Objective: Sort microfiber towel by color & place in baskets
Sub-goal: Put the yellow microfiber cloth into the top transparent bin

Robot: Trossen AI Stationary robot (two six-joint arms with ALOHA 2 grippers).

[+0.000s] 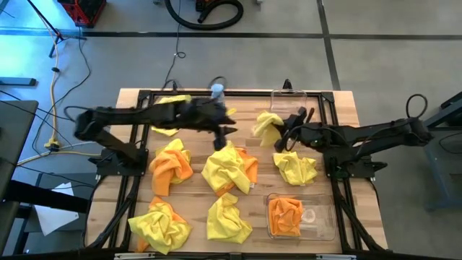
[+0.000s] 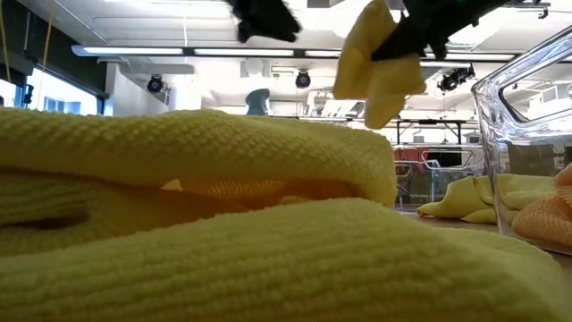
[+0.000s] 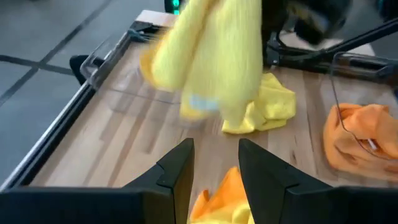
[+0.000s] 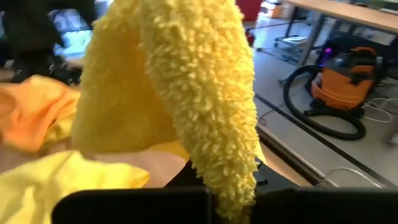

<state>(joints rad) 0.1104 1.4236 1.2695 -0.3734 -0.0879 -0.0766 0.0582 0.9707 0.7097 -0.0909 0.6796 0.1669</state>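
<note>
High view: right gripper [image 1: 283, 131] holds a yellow microfiber towel [image 1: 268, 127] lifted off the bench [image 1: 346, 108], jaws closed on its folds, just at 6 o'clock of the empty clear basket [image 1: 289, 101] at the 12 o'clock edge; second basket [image 1: 321, 217] at about 5 o'clock already carries an orange towel [image 1: 284, 215]; judged step: carrying yellow to the far basket. Left gripper [image 1: 216, 139] hovers near centre over a mixed yellow-orange heap [image 1: 229, 170], jaws apart and empty in left wrist view. To do it well: bring the hanging cloth fully over the basket mouth before letting go, low enough that the trailing tail clears the rim and does not drape outside; keep the arms apart, since they work close. Remaining towels lie at the centre and at 6, 7, 9, 11 and 3 o'clock. Hard to make out: low view is mostly blocked by a near yellow towel [image 2: 197, 224]; right wrist view is filled by the held cloth, jaws partly hidden there; far basket's walls are faint.
</note>
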